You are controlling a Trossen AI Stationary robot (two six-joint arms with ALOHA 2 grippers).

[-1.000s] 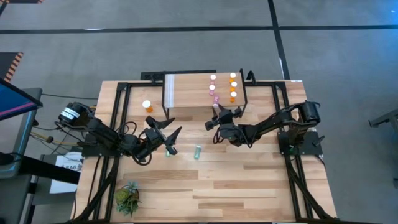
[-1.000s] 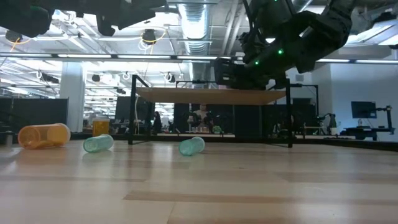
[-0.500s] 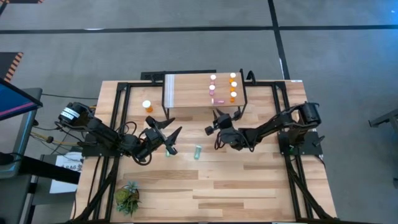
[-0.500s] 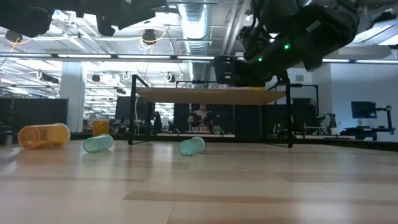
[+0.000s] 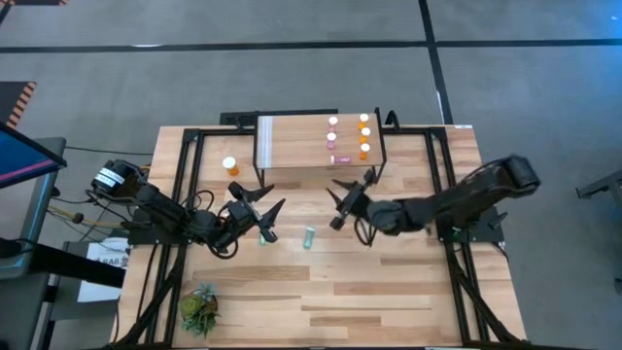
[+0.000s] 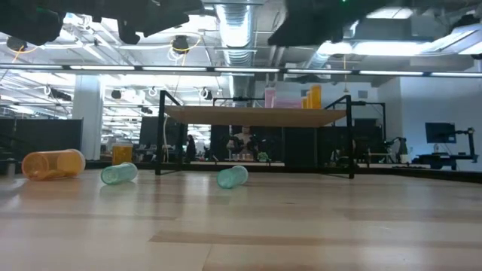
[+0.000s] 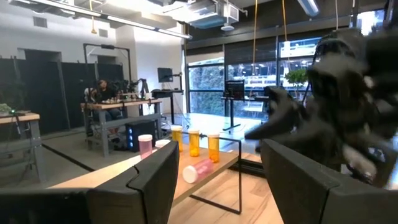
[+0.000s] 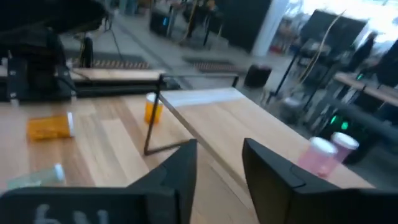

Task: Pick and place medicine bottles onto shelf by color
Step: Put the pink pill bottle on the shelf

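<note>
Right gripper [image 5: 347,202] hovers in front of the shelf [image 5: 292,146], fingers parted, holding nothing. Left gripper [image 5: 260,207] waits open and empty above a teal bottle [image 5: 263,233]; a second teal bottle [image 5: 308,237] lies nearby. On the shelf, a pink bottle [image 5: 339,158] lies toppled beside upright pink and orange bottles [image 5: 364,150].

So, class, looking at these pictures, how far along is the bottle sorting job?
Done: the shelf holds three pink bottles and three orange bottles, though one fallen pink bottle lies on its side. In hand: nothing; the right pincer and left pincer are open and empty. Left: two teal bottles and at least one loose orange bottle on the table.
</note>
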